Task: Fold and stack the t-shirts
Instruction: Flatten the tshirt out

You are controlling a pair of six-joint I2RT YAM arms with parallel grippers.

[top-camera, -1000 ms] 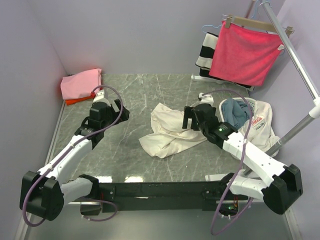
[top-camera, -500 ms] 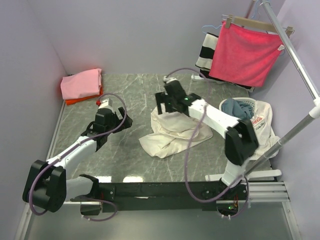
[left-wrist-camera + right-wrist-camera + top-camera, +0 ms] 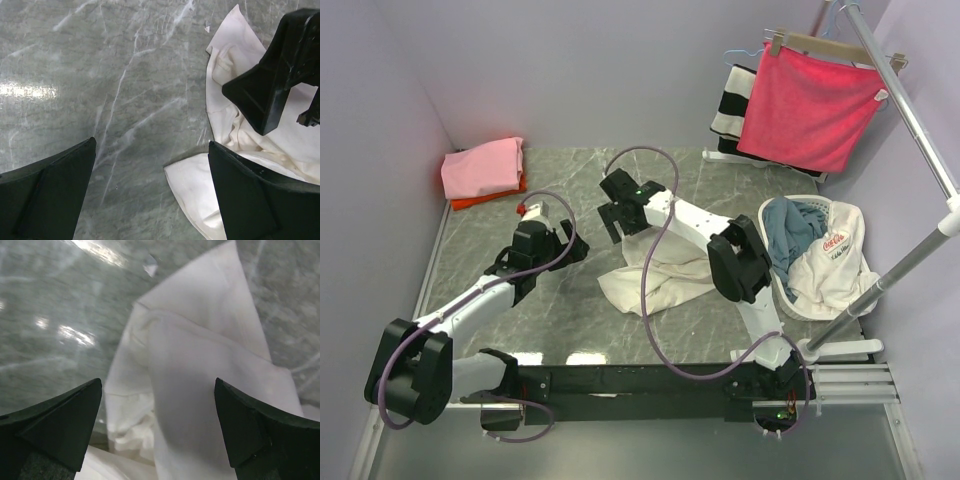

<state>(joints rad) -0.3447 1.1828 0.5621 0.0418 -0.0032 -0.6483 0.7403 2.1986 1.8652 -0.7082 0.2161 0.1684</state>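
A crumpled cream t-shirt (image 3: 655, 272) lies in the middle of the grey marble table; it also shows in the left wrist view (image 3: 240, 150) and the right wrist view (image 3: 200, 390). A folded pink t-shirt (image 3: 482, 166) lies on a folded orange-red one (image 3: 470, 203) at the far left corner. My right gripper (image 3: 615, 222) is open and empty, hovering over the cream shirt's far left edge. My left gripper (image 3: 565, 250) is open and empty above bare table, just left of the cream shirt.
A white basket (image 3: 820, 255) with a blue-grey garment and a white printed shirt stands at the right. A red cloth on a hanger (image 3: 810, 105) and a striped cloth (image 3: 732, 105) hang at the back right. A metal pole (image 3: 910, 110) runs along the right.
My right arm has swung left from beside the basket across the cream shirt to its far left edge. My left gripper has moved a little right and nearer, toward the shirt.
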